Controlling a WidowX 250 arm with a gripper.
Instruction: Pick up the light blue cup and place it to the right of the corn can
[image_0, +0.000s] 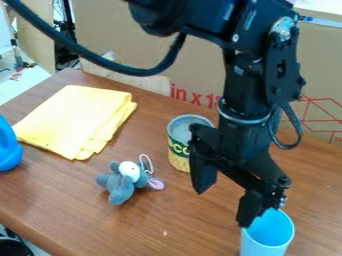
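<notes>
Forward and right of the can (178, 159): blue cup (264, 247), with empty, widely parted fingers (250, 206) beside its rim.
Approach stage, apparently; any grasp would first call for alignment with the cup.

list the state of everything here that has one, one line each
light blue cup: upright, mouth up
claw: open, right by the cup
tin can: upright, partly hidden
yellow cloth: folded, lying flat
grey plush toy: lying down
blue object, left edge: cut off, can't tell
</notes>
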